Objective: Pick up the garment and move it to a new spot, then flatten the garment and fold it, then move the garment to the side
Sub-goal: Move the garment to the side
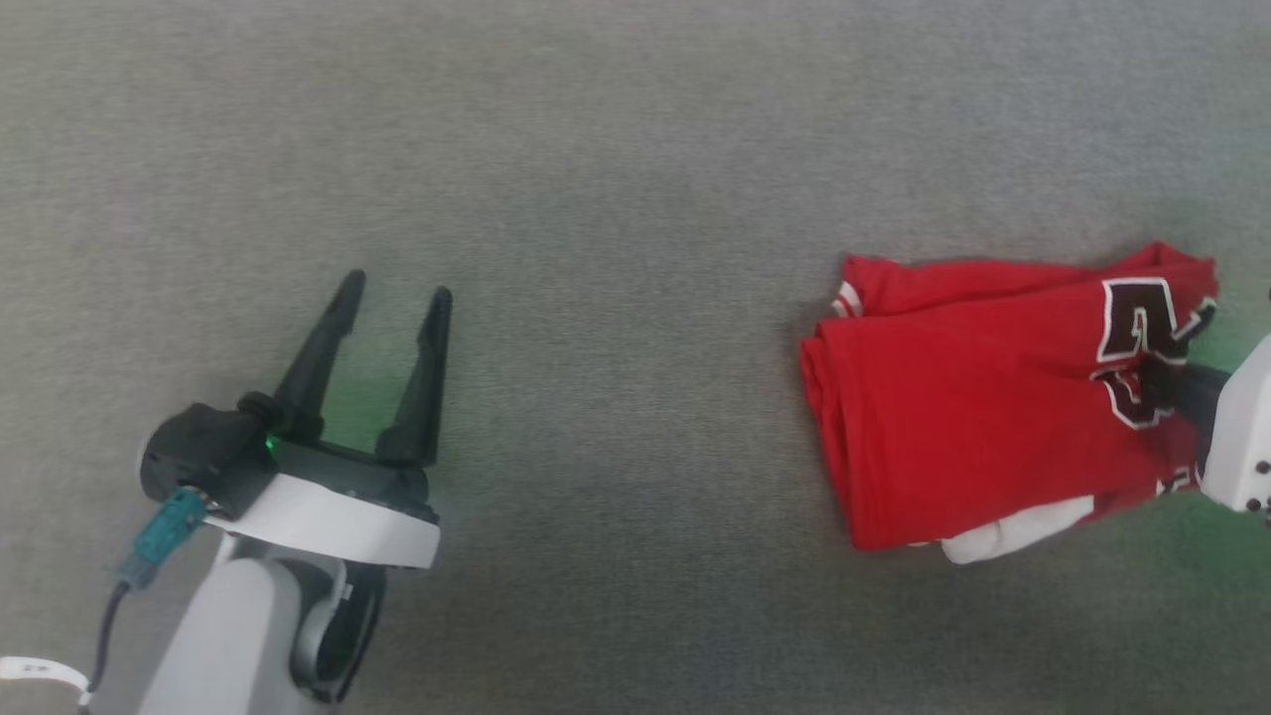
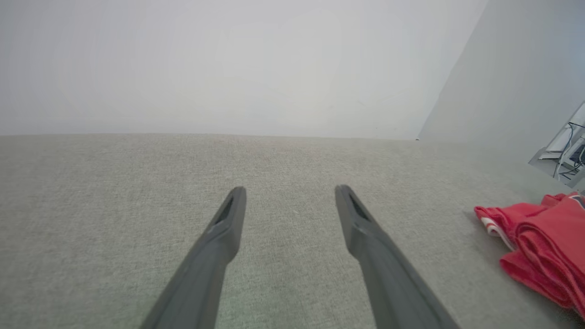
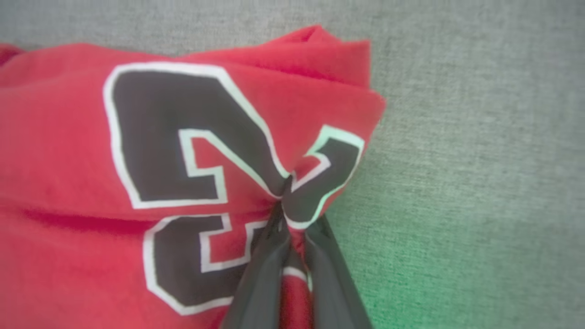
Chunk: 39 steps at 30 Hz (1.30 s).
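Observation:
The red garment (image 1: pixel 978 407) lies folded into a thick bundle at the right of the grey cloth surface, with a black, white-edged number on top and a white panel (image 1: pixel 1013 531) poking out below. My right gripper (image 1: pixel 1157 382) comes in from the right edge and is shut on the garment (image 3: pixel 68 151), pinching a fold by the printed number (image 3: pixel 183 137). My left gripper (image 1: pixel 397 293) hovers far to the left, open and holding nothing. The left wrist view shows its spread fingers (image 2: pixel 226 228) over bare cloth, with the garment (image 2: pixel 544 249) at the right edge.
The grey fabric surface (image 1: pixel 616 199) stretches wide between the two grippers. A pale wall (image 2: pixel 228 64) rises behind it in the left wrist view, with some cabling and equipment (image 2: pixel 566 155) at the far right.

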Motion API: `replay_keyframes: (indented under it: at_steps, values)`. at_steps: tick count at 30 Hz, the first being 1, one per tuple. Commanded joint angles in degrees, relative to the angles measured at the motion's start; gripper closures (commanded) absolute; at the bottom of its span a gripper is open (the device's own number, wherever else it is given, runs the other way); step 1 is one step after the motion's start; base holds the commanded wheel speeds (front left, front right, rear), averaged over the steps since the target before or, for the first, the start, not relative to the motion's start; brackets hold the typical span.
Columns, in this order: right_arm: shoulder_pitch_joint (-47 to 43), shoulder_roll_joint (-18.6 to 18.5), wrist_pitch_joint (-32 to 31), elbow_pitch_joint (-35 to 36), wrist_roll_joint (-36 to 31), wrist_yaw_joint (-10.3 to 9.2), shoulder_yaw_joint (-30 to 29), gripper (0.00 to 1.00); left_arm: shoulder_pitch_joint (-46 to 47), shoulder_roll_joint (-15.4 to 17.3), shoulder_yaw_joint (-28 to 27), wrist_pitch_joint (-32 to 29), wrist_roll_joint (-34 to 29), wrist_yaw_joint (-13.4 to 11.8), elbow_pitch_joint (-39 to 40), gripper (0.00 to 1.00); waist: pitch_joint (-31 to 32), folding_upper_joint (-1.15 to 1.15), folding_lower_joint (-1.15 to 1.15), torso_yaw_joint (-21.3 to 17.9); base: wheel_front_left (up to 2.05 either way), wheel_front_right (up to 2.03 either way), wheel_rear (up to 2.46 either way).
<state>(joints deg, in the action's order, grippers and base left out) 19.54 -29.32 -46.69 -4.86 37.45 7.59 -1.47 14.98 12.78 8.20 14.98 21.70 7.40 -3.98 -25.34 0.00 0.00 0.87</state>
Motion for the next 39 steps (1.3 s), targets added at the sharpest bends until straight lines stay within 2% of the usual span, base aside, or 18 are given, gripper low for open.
replay_keyframes:
  at_steps: [1,9,14,21,22,28,38,39]
  values:
    - [0.4,0.1,1.5,-1.3,-0.6,-0.23,-0.3,1.00,0.8,0.7,-0.2,0.3,0.1,0.1,0.5,0.00,-0.9,0.00,0.00,-1.8,0.00,0.00,0.00]
    - [2.8,-1.2,9.4,-3.3,-2.3,-0.15,-8.4,1.00,3.6,4.0,1.7,0.3,-1.0,0.1,3.4,0.00,-4.4,0.00,0.00,-7.8,0.00,0.00,0.00]
    - [6.7,-2.1,15.5,-7.8,-4.6,-0.14,-15.6,1.00,8.3,7.1,5.6,0.3,-2.3,0.1,4.4,0.00,-7.8,0.00,0.00,-10.6,0.00,0.00,0.00]
    - [16.6,-3.1,23.0,-16.8,-10.0,-0.15,-21.6,1.00,16.8,12.6,10.1,0.3,-2.6,0.1,5.5,0.00,-13.0,0.00,0.00,-13.1,0.00,0.00,0.00]
    - [16.6,-3.1,23.0,-16.8,-10.0,-0.15,-21.6,1.00,16.8,12.6,10.1,0.3,-2.6,0.1,5.5,0.00,-13.0,0.00,0.00,-13.1,0.00,0.00,0.00]
    - [23.9,-3.5,30.0,-26.9,-15.7,-0.14,-23.5,1.00,22.4,14.8,11.3,0.3,-1.7,0.1,6.4,0.00,-15.7,0.00,0.00,-13.7,0.00,0.00,0.00]
    - [31.3,-2.7,38.6,-39.9,-20.6,-0.14,-21.1,1.00,24.0,15.8,11.3,0.2,-1.5,0.1,5.9,0.00,-17.5,0.00,0.00,-14.4,0.00,0.00,0.00]
    - [31.6,-2.6,39.4,-41.0,-20.8,-0.14,-20.7,0.85,24.0,15.7,11.3,0.2,-1.5,0.1,5.8,0.00,-17.4,0.00,0.00,-14.3,0.00,0.00,0.00]
